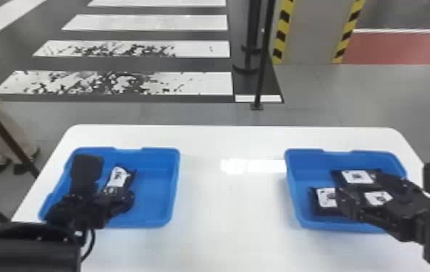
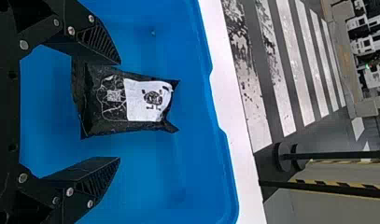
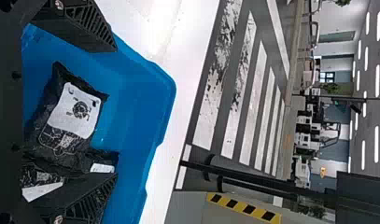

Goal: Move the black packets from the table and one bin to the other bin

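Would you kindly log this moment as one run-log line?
left pincer: open, at left bin | one black packet there, unclamped | right pincer: open, at right bin | three black packets visible there

Bins are done in plain blue, packets are coloured black with white labels, pillar's edged in yellow-black stripes, basically.

Black packets in bins (both blue)
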`<state>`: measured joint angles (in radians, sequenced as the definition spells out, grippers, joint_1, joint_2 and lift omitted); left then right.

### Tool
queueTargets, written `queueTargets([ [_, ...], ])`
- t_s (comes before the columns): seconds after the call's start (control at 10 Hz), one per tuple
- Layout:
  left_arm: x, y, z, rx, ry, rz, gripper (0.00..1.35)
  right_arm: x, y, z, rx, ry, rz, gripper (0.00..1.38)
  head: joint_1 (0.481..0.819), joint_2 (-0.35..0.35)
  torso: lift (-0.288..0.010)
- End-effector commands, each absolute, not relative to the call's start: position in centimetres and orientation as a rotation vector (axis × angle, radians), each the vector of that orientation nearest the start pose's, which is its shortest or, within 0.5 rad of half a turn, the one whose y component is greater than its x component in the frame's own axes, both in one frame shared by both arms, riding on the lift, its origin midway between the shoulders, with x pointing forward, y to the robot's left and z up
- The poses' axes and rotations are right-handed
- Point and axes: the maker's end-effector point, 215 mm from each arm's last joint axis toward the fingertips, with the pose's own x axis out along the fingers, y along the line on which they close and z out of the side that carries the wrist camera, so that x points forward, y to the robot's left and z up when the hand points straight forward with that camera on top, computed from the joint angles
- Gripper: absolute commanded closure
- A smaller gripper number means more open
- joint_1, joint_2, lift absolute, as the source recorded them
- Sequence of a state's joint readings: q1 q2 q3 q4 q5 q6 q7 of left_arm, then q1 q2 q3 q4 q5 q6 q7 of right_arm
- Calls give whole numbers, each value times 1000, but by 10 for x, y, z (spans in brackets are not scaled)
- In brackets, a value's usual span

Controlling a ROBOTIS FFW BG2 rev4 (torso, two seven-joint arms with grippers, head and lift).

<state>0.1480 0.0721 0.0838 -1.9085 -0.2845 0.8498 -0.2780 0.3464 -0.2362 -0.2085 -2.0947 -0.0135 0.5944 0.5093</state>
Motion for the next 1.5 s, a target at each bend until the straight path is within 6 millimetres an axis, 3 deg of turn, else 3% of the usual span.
queueTargets([
  [0.0, 493, 309, -485, 196, 696, -30, 326, 459, -287, -397, -143, 438, 339, 65, 695, 21, -110],
  [0.3, 502, 313, -494, 217, 708, -32, 326, 461, -283, -397, -140, 433, 349, 65, 695, 28, -110],
  [0.5, 498, 314, -509, 212, 765, -32, 378, 463, -276, -396, -134, 425, 363, 65, 695, 35, -110],
  [0.7, 490, 320, -520, 249, 832, -18, 1001, 464, -273, -395, -128, 420, 372, 65, 695, 44, -110],
  [0.8, 490, 323, -522, 255, 819, -18, 1173, 464, -271, -394, -125, 411, 377, 65, 695, 52, -110],
  [1.2, 500, 320, -510, 248, 734, -26, 1213, 462, -271, -397, -120, 415, 380, 67, 695, 57, -110],
  [1.3, 503, 311, -507, 221, 707, -48, 1213, 462, -270, -397, -118, 415, 381, 67, 695, 56, -110],
  [1.4, 501, 304, -489, 196, 671, -56, 1213, 461, -272, -398, -118, 417, 379, 67, 695, 55, -110],
])
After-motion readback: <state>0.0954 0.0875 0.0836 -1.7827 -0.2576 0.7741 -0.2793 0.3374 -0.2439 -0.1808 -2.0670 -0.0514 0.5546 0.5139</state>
